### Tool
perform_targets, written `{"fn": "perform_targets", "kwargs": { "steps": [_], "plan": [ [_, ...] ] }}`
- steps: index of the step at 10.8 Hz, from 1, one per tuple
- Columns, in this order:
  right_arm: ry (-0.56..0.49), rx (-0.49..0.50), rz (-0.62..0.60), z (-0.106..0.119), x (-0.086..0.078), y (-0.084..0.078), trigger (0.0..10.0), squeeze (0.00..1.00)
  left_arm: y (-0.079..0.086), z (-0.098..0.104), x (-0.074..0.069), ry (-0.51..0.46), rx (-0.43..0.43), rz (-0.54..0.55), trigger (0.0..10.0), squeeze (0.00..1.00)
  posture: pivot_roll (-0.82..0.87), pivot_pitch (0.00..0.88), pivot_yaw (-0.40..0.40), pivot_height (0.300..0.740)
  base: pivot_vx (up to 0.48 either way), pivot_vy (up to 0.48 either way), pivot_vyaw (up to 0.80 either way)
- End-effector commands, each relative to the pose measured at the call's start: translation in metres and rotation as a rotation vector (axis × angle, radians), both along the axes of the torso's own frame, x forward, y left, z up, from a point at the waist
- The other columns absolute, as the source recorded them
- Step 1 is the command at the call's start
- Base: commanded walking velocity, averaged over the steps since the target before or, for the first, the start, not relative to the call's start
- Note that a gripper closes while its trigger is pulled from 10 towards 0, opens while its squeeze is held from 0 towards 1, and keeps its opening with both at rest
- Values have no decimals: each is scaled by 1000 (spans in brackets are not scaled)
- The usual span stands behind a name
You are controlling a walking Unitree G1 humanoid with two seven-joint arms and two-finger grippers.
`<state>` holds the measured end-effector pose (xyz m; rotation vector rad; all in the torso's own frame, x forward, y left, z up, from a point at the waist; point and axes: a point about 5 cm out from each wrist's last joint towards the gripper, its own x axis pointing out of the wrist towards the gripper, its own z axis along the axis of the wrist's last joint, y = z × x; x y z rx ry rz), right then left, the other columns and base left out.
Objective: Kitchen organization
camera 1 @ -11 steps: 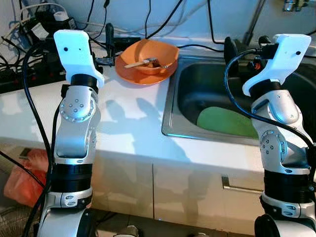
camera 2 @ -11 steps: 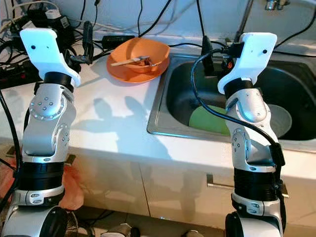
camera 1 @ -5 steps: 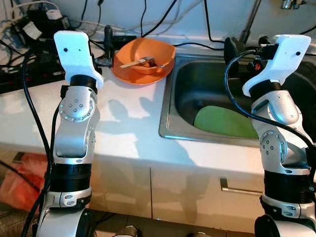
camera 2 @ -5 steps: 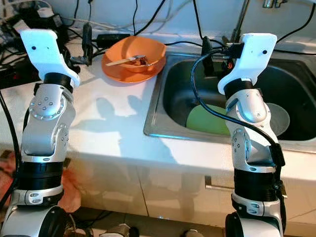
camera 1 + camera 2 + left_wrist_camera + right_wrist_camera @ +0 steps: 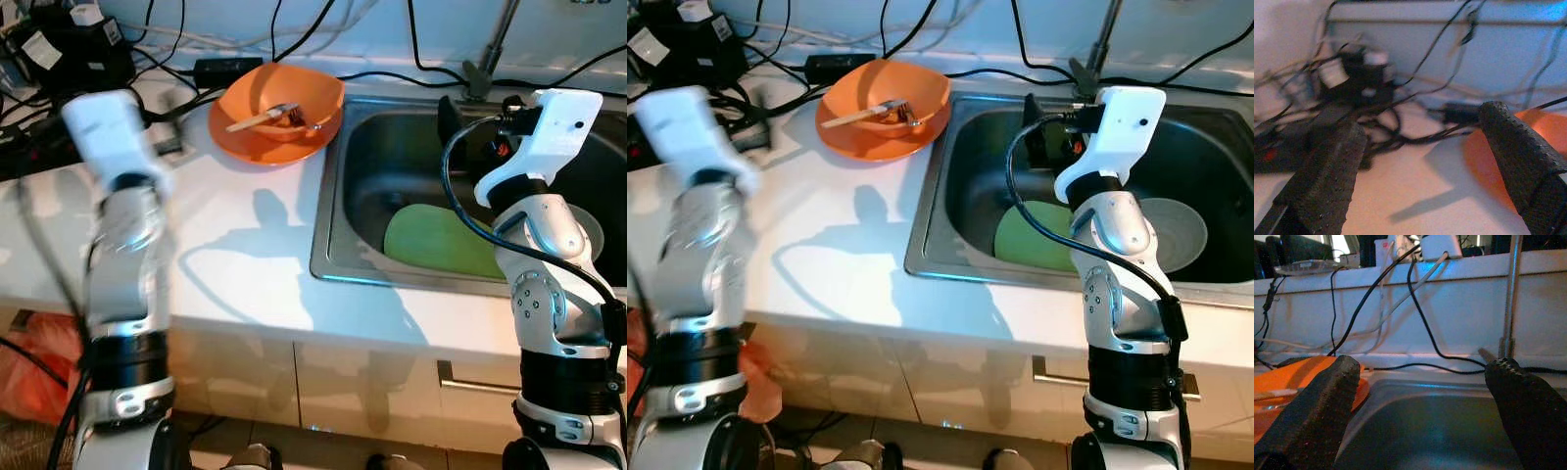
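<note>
The steel sink (image 5: 338, 211) holds a green plate (image 5: 436, 240) below the right gripper (image 5: 1425, 396), whose fingers gape wide, empty. The orange bowl (image 5: 284, 103) with its fork (image 5: 265, 116) sits on the counter (image 5: 245, 245), just beyond the left gripper (image 5: 1422, 161), likewise spread open, holding nothing.

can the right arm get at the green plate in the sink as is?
Probably yes. The right gripper is open above the sink, and the green plate lies flat on the basin floor with nothing on top. The grey dish beside it shouldn't block a straight descent.
</note>
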<state>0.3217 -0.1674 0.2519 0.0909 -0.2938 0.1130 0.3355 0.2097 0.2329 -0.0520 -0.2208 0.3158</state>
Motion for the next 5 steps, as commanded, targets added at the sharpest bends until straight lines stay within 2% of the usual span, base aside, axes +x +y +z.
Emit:
{"fn": "perform_targets", "kwargs": {
  "steps": [1,5],
  "plan": [
    [-8,10,6,3,-5,2,10000,0,7,-12,-1,68,-33,43,10000,0,65,149,32,740,0,0,0],
    [2,25,11,1,-8,6,10000,0,8,-25,4,173,-75,19,10000,0,71,177,47,740,0,0,0]
  ]
}}
